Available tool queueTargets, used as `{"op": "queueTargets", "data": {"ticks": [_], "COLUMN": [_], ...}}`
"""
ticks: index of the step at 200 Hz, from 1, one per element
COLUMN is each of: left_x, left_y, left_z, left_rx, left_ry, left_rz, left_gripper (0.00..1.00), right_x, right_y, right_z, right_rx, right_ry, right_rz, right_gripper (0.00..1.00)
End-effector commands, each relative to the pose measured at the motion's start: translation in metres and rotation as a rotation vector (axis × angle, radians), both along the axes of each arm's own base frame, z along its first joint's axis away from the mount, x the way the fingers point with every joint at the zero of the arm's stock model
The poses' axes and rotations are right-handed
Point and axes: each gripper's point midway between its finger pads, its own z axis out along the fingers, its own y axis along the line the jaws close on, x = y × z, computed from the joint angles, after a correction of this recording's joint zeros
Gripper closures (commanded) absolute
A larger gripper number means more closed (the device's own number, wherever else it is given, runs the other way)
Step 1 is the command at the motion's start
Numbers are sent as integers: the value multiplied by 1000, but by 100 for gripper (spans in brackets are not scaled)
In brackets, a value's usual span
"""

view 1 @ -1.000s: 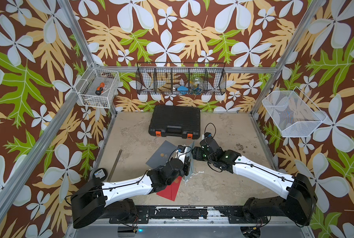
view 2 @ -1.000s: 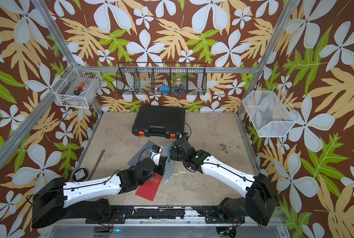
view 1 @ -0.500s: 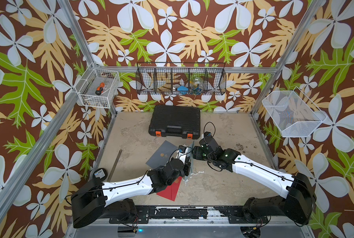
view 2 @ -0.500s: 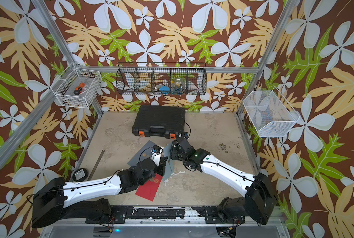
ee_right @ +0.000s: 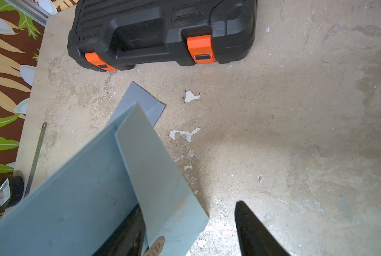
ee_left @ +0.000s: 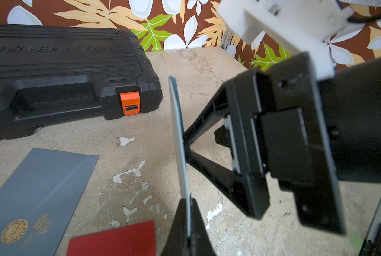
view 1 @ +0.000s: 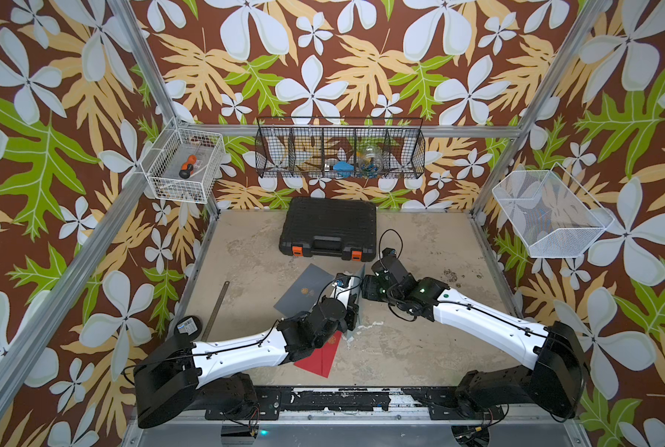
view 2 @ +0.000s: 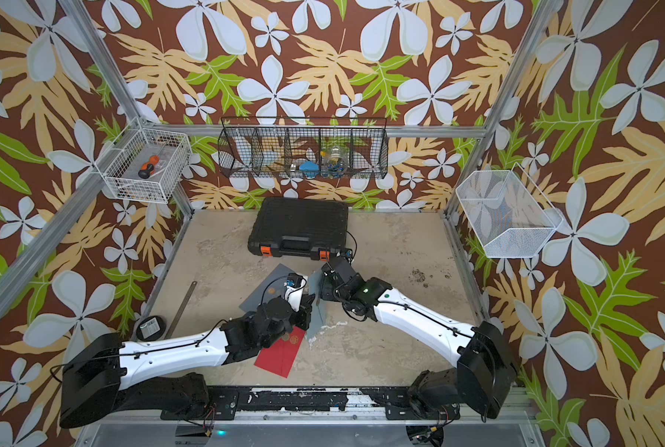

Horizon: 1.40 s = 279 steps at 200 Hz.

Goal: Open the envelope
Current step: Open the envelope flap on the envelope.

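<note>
Three envelopes: blue (ee_right: pixel 70 199) clenched in left jaws, flap (ee_right: pixel 154 172) across parted right jaws; grey (ee_left: pixel 41 188), red (ee_left: pixel 118 239) below; one case (ee_left: pixel 63 73) beyond.

- left gripper (ee_left: pixel 187 202) clamped on the near edge of the pale blue envelope (ee_left: pixel 178 124); envelope stands on edge, seen edge-on
- right gripper (ee_left: pixel 185 145) reaches in from the right, jaws spread, fingertips (ee_left: pixel 186 153) at the envelope's right face
- black tool case (ee_left: pixel 63 73) lies at the far side, shut, orange latch (ee_left: pixel 129 103) facing near
- grey envelope (ee_left: pixel 36 188) with gold seal (ee_left: pixel 14 228) lies flat to the left
- red envelope (ee_left: pixel 114 239) flat, just beside it
- table (ee_left: pixel 207 66) paint chipped
</note>
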Motion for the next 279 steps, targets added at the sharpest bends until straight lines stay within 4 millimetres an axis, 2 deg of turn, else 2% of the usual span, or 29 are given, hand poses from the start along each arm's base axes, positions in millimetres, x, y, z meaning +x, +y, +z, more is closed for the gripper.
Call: {"op": "queueTargets", "data": {"ticks": [1,64,108,123,174,190,223,235,279], "left_x": [-1,-1,-1,-1,-1,-1,-2,-2,-3], "left_y": [-5,-7,-7,-6,-5,-5,-6,-8,-9], "left_z": [5,4,4,5,7,6,5,5,6], "left_rx": [-9,-4,5,4,1,4,9,11,14], "left_ry": [-14,-16,-22,-23,-28,-28,-29,-28,-32], "left_rz": [-20,-21,-21,-19,-17,-17,-26,-31,-42], "left_gripper": [100,100,100,100,100,100,100,100,100], "right_x": [0,-3,-2,-3,-4,-4,-4,-4,-3], "right_y": [-1,11,11,13,19,18,19,20,20], "right_z": [1,-2,-2,-2,0,-1,1,1,1], "right_rx": [1,23,17,31,65,66,75,78,83], "right_ry": [-6,25,39,45,58,62,61,59,60], "right_rz": [-5,30,3,7,10,7,2,3,-3], "right_gripper": [36,39,40,44,48,53,58,65,66]}}
